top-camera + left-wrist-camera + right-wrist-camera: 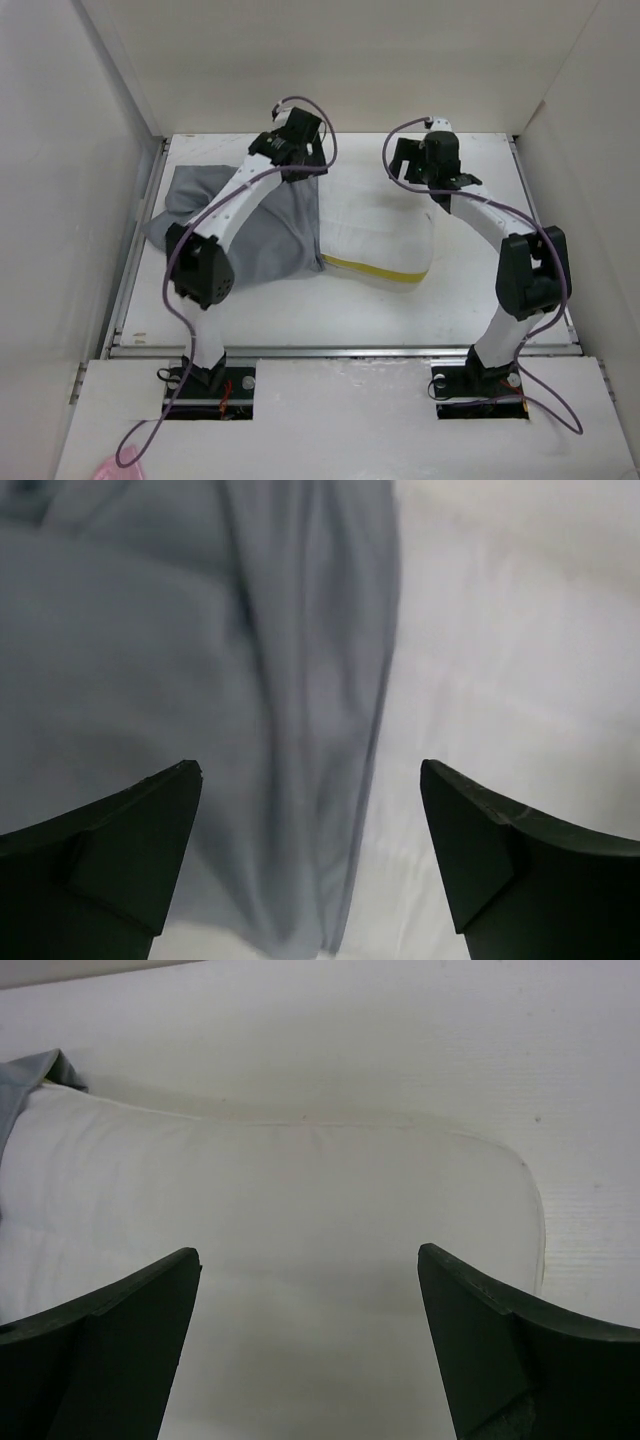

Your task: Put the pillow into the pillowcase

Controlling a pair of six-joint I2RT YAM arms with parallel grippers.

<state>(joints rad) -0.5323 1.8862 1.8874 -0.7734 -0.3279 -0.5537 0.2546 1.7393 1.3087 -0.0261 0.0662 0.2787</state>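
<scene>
The white pillow [375, 235] with a yellow band along its near edge lies mid-table, its left part inside the grey pillowcase [270, 240]. My left gripper [300, 150] is open above the pillowcase's open hem; in the left wrist view the grey hem [300, 730] and the white pillow [500, 660] lie between its fingers. My right gripper [425, 165] is open over the pillow's far right part. The right wrist view shows the pillow [300, 1210] below the spread fingers and a grey corner of pillowcase [30, 1075] at the left.
White enclosure walls stand at the left [60, 200], back and right [600, 180]. A metal rail [340, 350] runs along the table's near edge. The table surface [480, 290] shows white around the pillow.
</scene>
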